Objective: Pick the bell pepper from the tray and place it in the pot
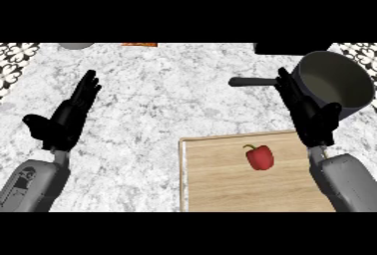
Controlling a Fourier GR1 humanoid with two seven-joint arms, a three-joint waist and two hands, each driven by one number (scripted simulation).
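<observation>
Here both hands stand flat-fingered and empty — right hand (309, 112) above the tray's (221, 189) far corner beside the pot (335, 82), left hand (66, 117) over bare counter (162, 94). The bell pepper (259, 157) lies untouched on the tray.

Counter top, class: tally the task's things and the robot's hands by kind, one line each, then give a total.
Bell pepper, red, on the tray: 1
Wooden tray: 1
Pot, dark, with a handle: 1
Hands, both open: 2, left hand and right hand
Total: 5
</observation>
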